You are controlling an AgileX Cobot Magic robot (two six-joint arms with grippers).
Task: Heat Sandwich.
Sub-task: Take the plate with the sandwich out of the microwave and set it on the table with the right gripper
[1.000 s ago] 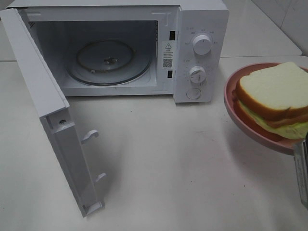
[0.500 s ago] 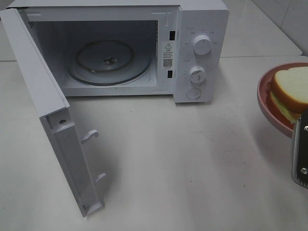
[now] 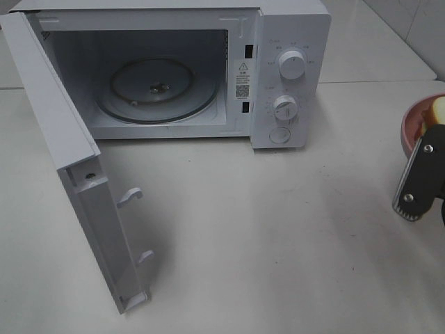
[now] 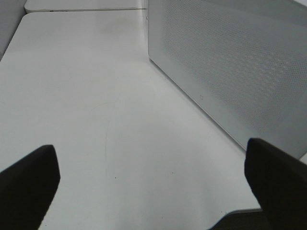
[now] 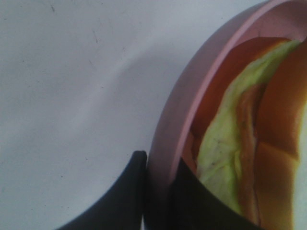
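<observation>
The sandwich (image 5: 259, 143), with tan bread, reddish filling and pale green lettuce, lies on a round pink plate (image 5: 192, 96). My right gripper (image 5: 160, 167) is shut on the plate's rim. From the high camera only a sliver of the sandwich (image 3: 439, 109) and plate (image 3: 415, 118) shows at the right edge, with the right gripper (image 3: 424, 149) in front of them. The white microwave (image 3: 288, 69) stands open, its glass turntable (image 3: 156, 87) bare. My left gripper (image 4: 153, 191) is open beside the microwave's perforated white panel (image 4: 230, 62), holding nothing.
The microwave door (image 3: 76, 174) swings out toward the table's front left, its latch hooks pointing right. Two knobs and a button sit on the microwave's right panel. The white tabletop (image 3: 278, 236) spreads in front of the oven.
My right gripper has carried the plate and sandwich to the right, so most of both has left the high view. The left gripper and the microwave have not moved.
</observation>
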